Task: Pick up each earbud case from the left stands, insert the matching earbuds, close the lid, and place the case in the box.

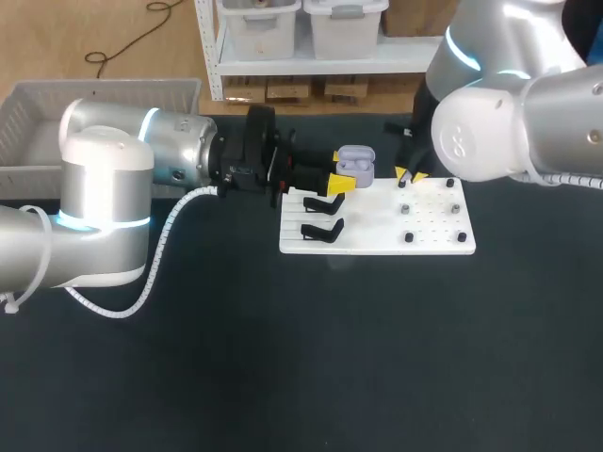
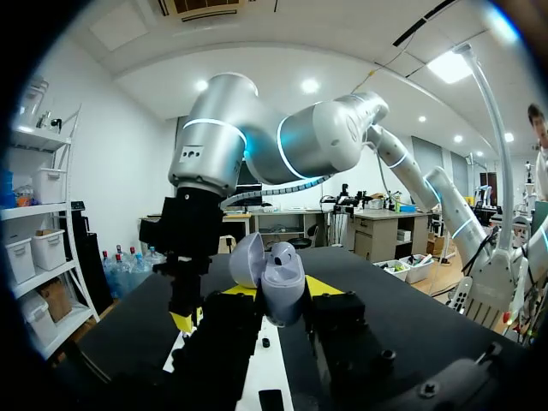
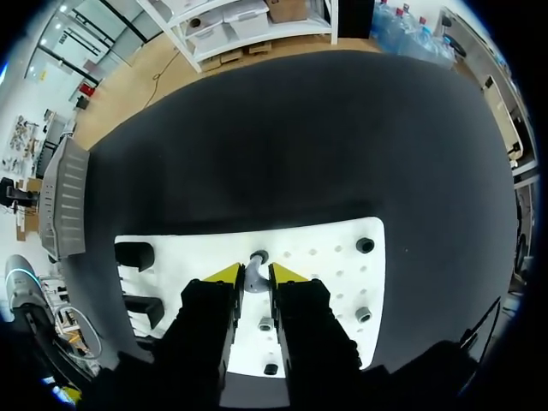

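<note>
No readable text, label, number or sign in any view. Nothing printed to make out on the lilac earbud case (image 1: 355,161), on the white board (image 1: 377,241) under it, or on the pale grey box (image 1: 28,132).

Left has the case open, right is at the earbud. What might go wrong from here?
The earbud sits between the right gripper's close-set fingers; it may slip on lifting. The earbud case, lid open in the left gripper, offers small sockets, so a slight misalignment could drop the earbud.
</note>
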`<state>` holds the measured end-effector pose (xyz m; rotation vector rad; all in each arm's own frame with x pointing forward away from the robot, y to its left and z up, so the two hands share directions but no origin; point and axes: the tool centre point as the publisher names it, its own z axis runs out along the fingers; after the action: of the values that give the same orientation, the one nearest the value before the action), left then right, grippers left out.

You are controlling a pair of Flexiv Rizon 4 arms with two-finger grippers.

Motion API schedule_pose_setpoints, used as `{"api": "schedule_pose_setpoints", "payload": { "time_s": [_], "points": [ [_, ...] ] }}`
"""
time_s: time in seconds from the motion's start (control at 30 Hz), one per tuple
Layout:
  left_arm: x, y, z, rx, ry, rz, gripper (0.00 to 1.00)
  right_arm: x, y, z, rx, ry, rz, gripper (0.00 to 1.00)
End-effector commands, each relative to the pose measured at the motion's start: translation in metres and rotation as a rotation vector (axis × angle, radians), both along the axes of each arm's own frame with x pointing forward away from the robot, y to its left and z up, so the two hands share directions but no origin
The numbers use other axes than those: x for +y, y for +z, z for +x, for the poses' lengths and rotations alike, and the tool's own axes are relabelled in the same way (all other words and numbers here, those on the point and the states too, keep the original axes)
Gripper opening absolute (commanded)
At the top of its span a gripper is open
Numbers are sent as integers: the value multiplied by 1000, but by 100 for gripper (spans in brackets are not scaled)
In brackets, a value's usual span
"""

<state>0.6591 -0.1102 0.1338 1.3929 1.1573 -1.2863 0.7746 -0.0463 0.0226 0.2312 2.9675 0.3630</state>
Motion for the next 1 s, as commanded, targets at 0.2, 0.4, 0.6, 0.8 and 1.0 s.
{"api": "schedule_pose_setpoints", "payload": {
  "time_s": [0.2,0.4,0.6,0.8,1.0],
  "points": [
    [0,0,-1,-1,3,1,0,-15,37,-10,-15,1,12,0],
    [0,0,-1,-1,3,1,0,-27,89,-12,-52,53,24,0],
    [0,0,-1,-1,3,1,0,-40,150,-14,-31,150,21,0],
    [0,0,-1,-1,3,1,0,-30,185,-20,67,295,18,0],
    [0,0,-1,-1,3,1,0,-9,212,-38,123,425,34,0]
  ]
}}
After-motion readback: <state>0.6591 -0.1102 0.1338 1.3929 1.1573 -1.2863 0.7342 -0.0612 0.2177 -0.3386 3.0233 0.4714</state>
